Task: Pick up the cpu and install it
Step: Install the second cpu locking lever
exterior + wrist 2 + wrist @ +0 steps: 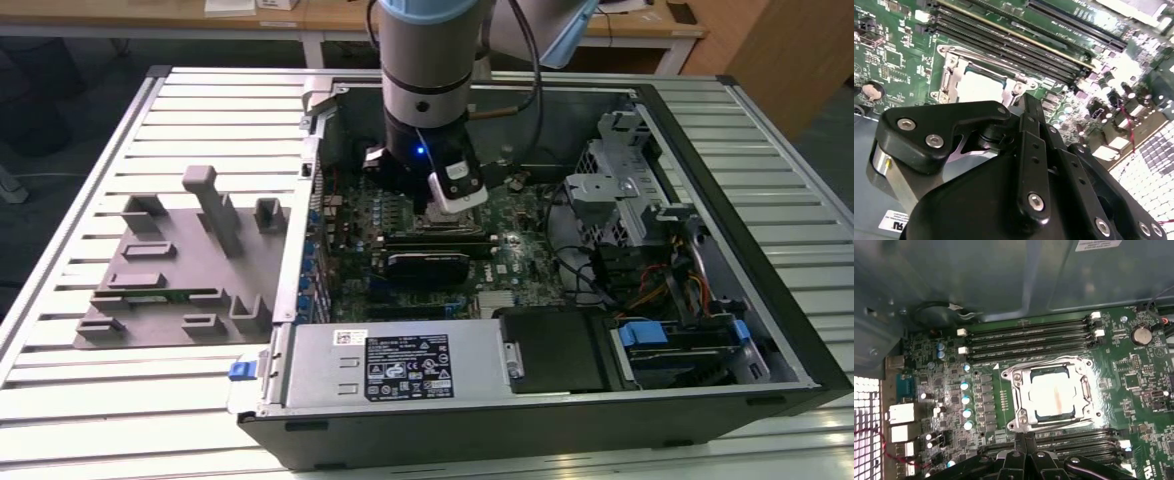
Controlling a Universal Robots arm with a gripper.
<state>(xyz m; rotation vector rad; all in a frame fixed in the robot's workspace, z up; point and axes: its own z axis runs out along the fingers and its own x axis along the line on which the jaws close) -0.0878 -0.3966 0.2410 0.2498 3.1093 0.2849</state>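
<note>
The cpu [1054, 396], a silvery square chip with a pale top, lies flat inside the metal-framed socket [1017, 390] on the green motherboard; in the second wrist view the cpu [980, 87] shows just past the fingertips. My gripper [1025, 436] is shut with nothing between its black fingers, and its tips stand at the socket frame's edge, beside the chip. In the exterior view the gripper [454, 208] hangs low inside the open computer case, over the board's middle.
Long memory slots [1029, 337] run along both sides of the socket. A black heatsink block [427, 265] lies on the board nearer the power supply [400, 365]. Drive cages and cables [641, 260] stand at the exterior view's right; a grey fixture [187, 260] at its left.
</note>
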